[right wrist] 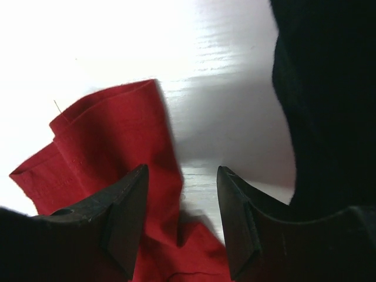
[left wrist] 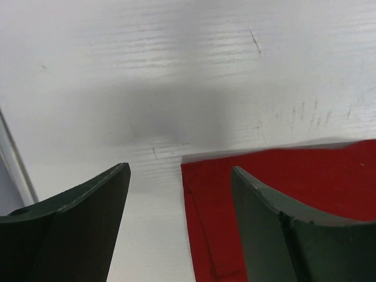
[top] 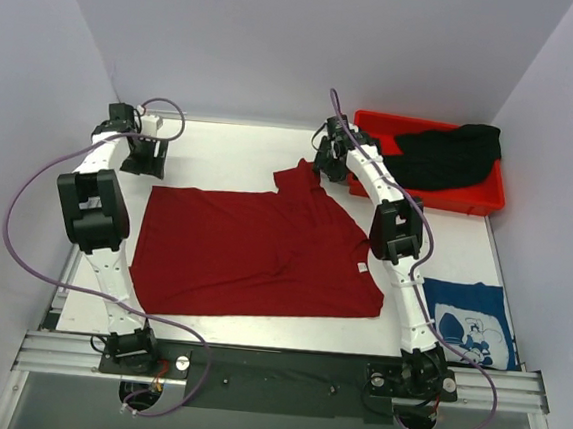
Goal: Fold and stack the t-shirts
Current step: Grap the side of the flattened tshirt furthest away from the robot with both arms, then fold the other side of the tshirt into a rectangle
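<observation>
Dark red t-shirt [top: 253, 252] lies spread flat on the table [top: 231, 164]. Left gripper [left wrist: 180, 169] is open over its far-left corner, the corner edge between the jaws. Right gripper [right wrist: 182, 168] is open at the far sleeve, cloth under one finger, nothing gripped.

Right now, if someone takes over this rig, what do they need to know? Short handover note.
Left gripper: open, empty, over the far-left corner of the dark red shirt.
Right gripper: open, empty, over that shirt's far sleeve.
Dark red shirt: spread mid-table, not folded.
Black shirt: bunched in the red tray, far right.
Blue shirt: near right, looks folded.
Done: the blue one at most.
Left: fold red and black, stack all three.
</observation>
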### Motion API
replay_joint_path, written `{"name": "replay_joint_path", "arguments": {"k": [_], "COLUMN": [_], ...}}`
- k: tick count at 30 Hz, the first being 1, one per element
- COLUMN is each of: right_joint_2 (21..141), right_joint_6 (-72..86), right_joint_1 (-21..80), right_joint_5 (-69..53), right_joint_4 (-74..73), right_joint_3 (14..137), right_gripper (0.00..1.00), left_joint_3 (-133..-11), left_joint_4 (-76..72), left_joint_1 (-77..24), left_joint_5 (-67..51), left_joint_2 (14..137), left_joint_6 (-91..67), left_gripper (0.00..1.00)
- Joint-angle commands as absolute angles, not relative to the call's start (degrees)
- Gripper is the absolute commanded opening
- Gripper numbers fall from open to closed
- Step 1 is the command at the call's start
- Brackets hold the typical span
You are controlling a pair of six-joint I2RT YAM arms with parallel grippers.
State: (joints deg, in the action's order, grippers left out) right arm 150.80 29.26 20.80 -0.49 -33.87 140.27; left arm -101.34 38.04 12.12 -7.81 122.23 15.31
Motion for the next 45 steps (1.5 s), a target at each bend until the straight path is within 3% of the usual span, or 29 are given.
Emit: {"name": "replay_joint_path", "arguments": {"k": [1,7,9,10,12,15,21,23,24,25,31,45], "right_joint_2": [153.98,155.04,155.13,154.95,153.64,151.0,143.45,141.51,140.29,139.75,129.49,97.15], "right_joint_6": [36.46,39.99,40.43,40.6,41.22,40.78,38.59,37.62,36.92,36.57,32.26,22.6], "right_joint_1": [20.48,20.13,20.13,20.13,20.04,19.95,19.51,19.6,19.6,19.69,19.86,18.55], "right_joint_5": [-6.06,-8.87,-9.84,-10.8,-12.82,-13.89,-14.59,-14.94,-15.12,-15.47,-16.79,-19.86], "right_joint_4": [-38.93,-37.53,-37.0,-36.13,-34.03,-31.65,-28.57,-28.39,-28.39,-28.21,-26.72,-26.8], "right_joint_3": [141.68,141.24,140.81,140.54,138.44,135.19,130.7,129.99,129.73,129.12,120.86,81.07], "right_gripper": [0.47,0.41,0.29,0.14,0.0,0.0,0.0,0.0,0.0,0.0,0.0,0.0], "left_joint_3": [-105.2,-105.47,-105.12,-105.12,-105.12,-105.64,-105.2,-106.08,-106.52,-106.78,-105.12,-85.01], "left_joint_4": [41.13,42.72,41.93,41.49,41.13,45.24,52.01,53.26,53.17,52.56,50.02,57.39], "left_joint_1": [12.39,12.48,12.48,12.48,12.57,12.48,12.74,12.66,12.74,12.74,12.66,12.66], "left_joint_5": [-7.12,-8.08,-9.66,-10.19,-12.73,-16.77,-20.73,-20.48,-19.26,-18.73,-22.93,-17.75], "left_joint_2": [126.11,128.32,128.41,128.58,128.5,128.32,127.7,127.71,127.53,127.18,118.49,95.64], "left_joint_6": [14.5,18.1,19.07,19.86,21.26,24.6,30.76,32.08,32.69,32.96,36.91,54.39], "left_gripper": [0.8,0.8,0.81,0.8,0.8,0.78,0.47,0.28,0.07,0.0,0.0,0.0]}}
